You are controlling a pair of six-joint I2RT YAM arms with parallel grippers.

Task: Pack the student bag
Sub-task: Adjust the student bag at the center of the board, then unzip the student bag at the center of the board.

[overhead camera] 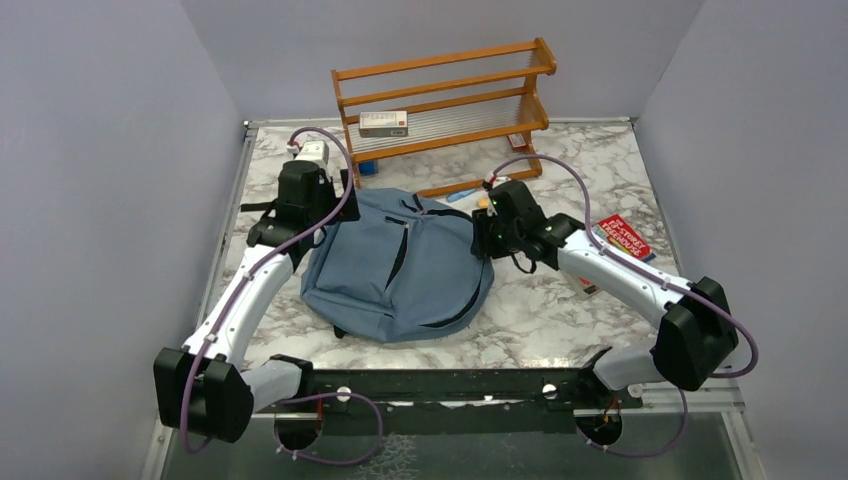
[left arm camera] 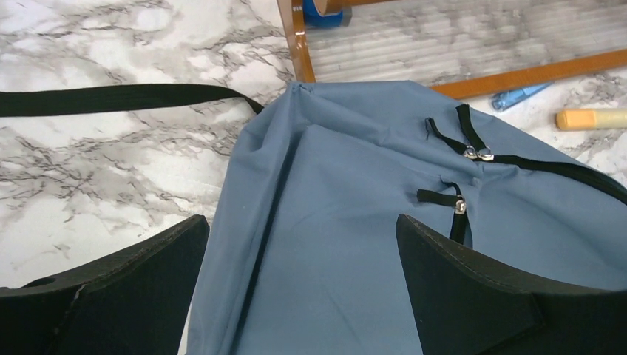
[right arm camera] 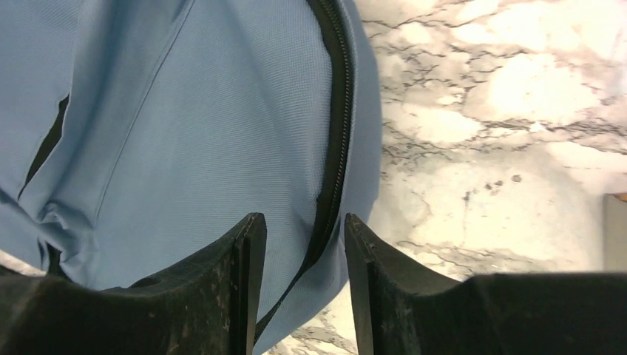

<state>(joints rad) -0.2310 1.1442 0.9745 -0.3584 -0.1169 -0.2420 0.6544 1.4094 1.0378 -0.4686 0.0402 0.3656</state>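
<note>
The student bag (overhead camera: 400, 265) lies flat in the middle of the marble table, dusty blue with black zippers. My left gripper (overhead camera: 318, 222) hovers open over its upper left corner; in the left wrist view the bag (left arm camera: 355, 222) fills the wide gap between the fingers of the left gripper (left arm camera: 303, 225). My right gripper (overhead camera: 483, 235) is at the bag's right edge. In the right wrist view the right gripper (right arm camera: 299, 222) stands open, its fingers straddling the bag's (right arm camera: 207, 111) rim and black zipper (right arm camera: 336, 148) without pinching them.
A wooden shelf (overhead camera: 445, 95) stands behind the bag with a small box (overhead camera: 384, 123) on it. A red book (overhead camera: 622, 236) lies at the right. A black strap (left arm camera: 111, 97) trails left. A blue pen (left arm camera: 517, 96) and an orange stick (left arm camera: 591, 118) lie by the shelf.
</note>
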